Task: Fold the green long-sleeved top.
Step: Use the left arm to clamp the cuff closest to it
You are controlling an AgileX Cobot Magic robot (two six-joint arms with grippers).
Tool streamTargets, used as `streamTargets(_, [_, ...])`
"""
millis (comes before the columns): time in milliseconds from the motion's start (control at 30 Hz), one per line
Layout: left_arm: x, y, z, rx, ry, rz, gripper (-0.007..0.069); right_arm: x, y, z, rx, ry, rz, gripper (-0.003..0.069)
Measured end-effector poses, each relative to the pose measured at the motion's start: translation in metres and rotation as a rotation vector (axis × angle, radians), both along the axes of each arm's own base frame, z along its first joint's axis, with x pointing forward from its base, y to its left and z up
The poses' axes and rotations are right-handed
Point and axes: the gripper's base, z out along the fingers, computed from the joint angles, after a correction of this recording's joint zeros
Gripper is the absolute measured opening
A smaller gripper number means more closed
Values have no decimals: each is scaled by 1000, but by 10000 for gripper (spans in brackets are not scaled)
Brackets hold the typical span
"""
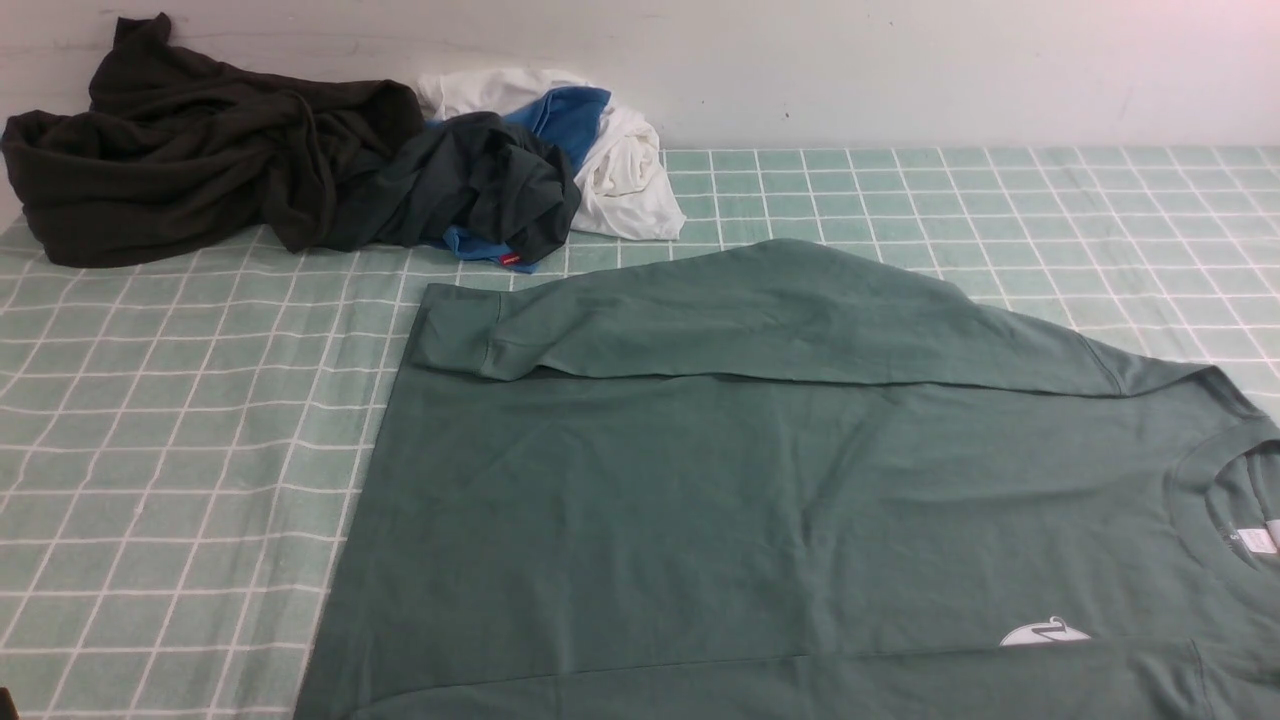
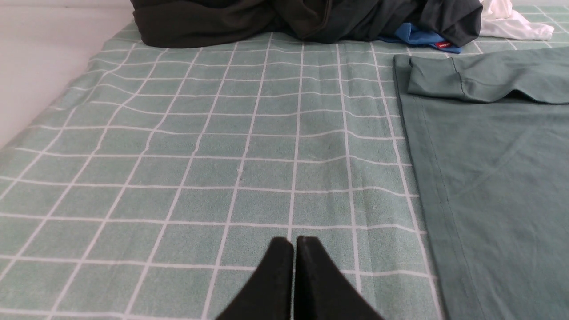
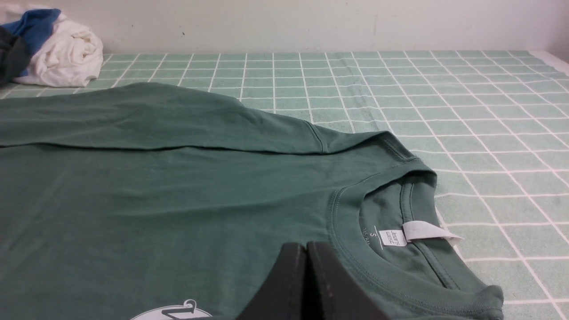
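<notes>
The green long-sleeved top (image 1: 760, 480) lies flat on the checked cloth, neck to the right, hem to the left. Its far sleeve (image 1: 700, 320) is folded across the body, cuff at the left. The near sleeve lies along the front edge. The white logo (image 1: 1045, 632) and neck label (image 1: 1255, 540) show. My left gripper (image 2: 293, 242) is shut and empty, over bare cloth beside the top's hem (image 2: 426, 186). My right gripper (image 3: 306, 246) is shut and empty, above the chest next to the collar (image 3: 355, 253). Neither gripper shows in the front view.
A very dark garment (image 1: 200, 160) is piled at the back left, with white (image 1: 620, 170) and blue (image 1: 565, 115) garments beside it. The green checked cloth (image 1: 170, 450) covers the table. A pale wall runs along the back.
</notes>
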Motion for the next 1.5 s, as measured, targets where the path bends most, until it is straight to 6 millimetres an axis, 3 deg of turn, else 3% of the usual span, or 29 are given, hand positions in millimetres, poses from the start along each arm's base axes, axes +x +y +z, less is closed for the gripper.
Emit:
streamTargets(633, [0,0,0,-7,-1,1,-4,0,0,0,7,0,-1,-14])
streamTargets(867, [0,-5,0,-166,-13,-9,-4,0,1,0,59,-2,3,-14])
streamTargets(967, [1,-12,1,-499,-29,-10,-4,0,5,0,246,-8,11,-14])
streamTargets(1100, [1,-20,5,-843,-49,-18,-4,0,13,1,675,-10,21,-14])
streamTargets(1233, [2,-20,7,-857,-69,-34,-4,0,19,6,1012,-18,40,-14])
streamTargets(1333, [2,-19,9,-834,-95,-33,-4,0,20,9,1093,-31,46,-14])
streamTargets(1500, [3,-18,13,-895,-131,-26,-4,1,17,11,1024,-83,38,-14])
